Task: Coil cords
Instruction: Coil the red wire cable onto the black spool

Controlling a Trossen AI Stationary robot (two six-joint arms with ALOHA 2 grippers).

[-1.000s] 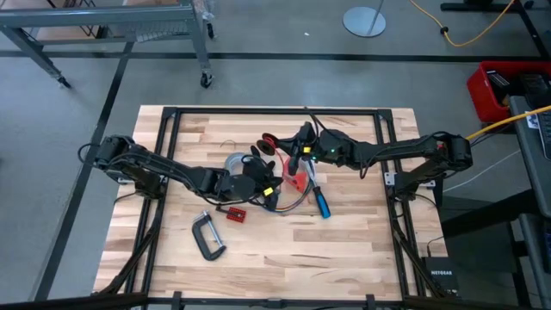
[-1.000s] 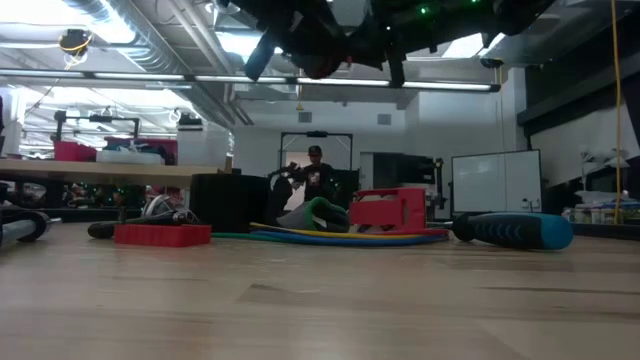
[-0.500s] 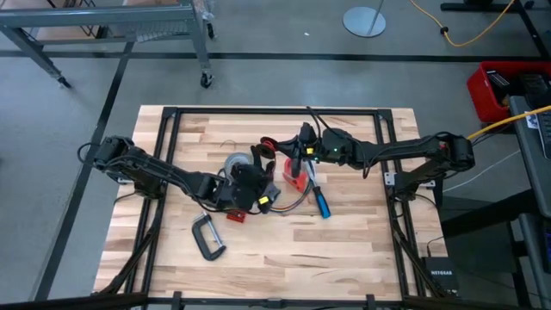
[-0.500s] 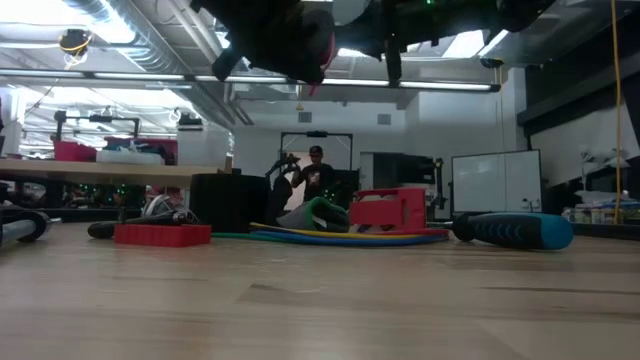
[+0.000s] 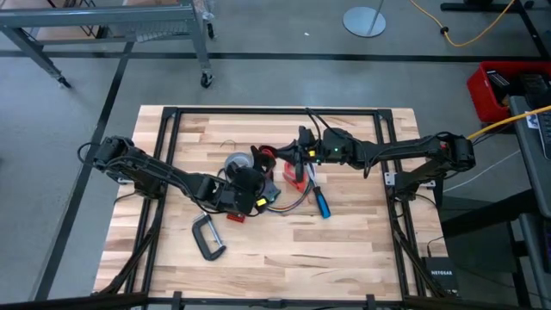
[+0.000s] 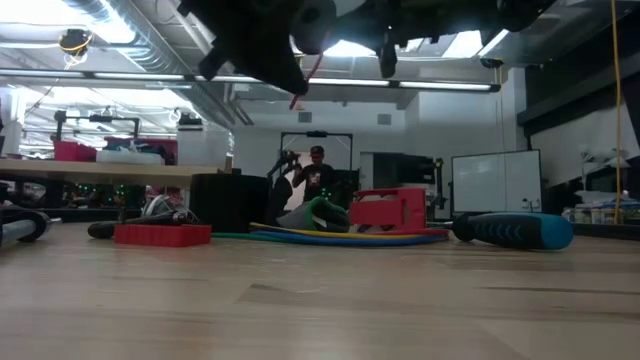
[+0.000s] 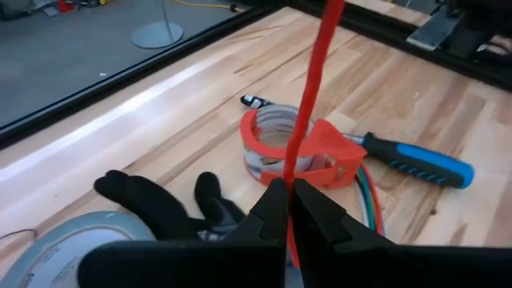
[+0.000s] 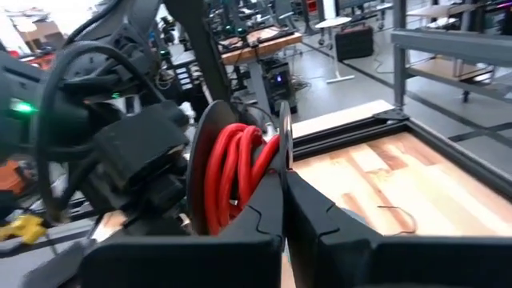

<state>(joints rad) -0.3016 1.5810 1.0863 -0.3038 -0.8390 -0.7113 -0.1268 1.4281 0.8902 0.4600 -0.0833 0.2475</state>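
The left gripper (image 7: 288,210) has its jaws pressed together on a thin red cord (image 7: 308,104) that runs taut up and away from them. Just beyond those jaws lie a red plastic tape dispenser (image 7: 308,152), a loop of orange, green and purple cords (image 7: 370,188) and a blue-handled screwdriver (image 7: 416,164). The right gripper (image 8: 282,192) is clamped on a black spool (image 8: 232,172) wound with red cord. A grey tape roll (image 7: 56,248) is cut off at the frame edge. The writing "NETGEAR" is legible on the black box at the table's right edge.
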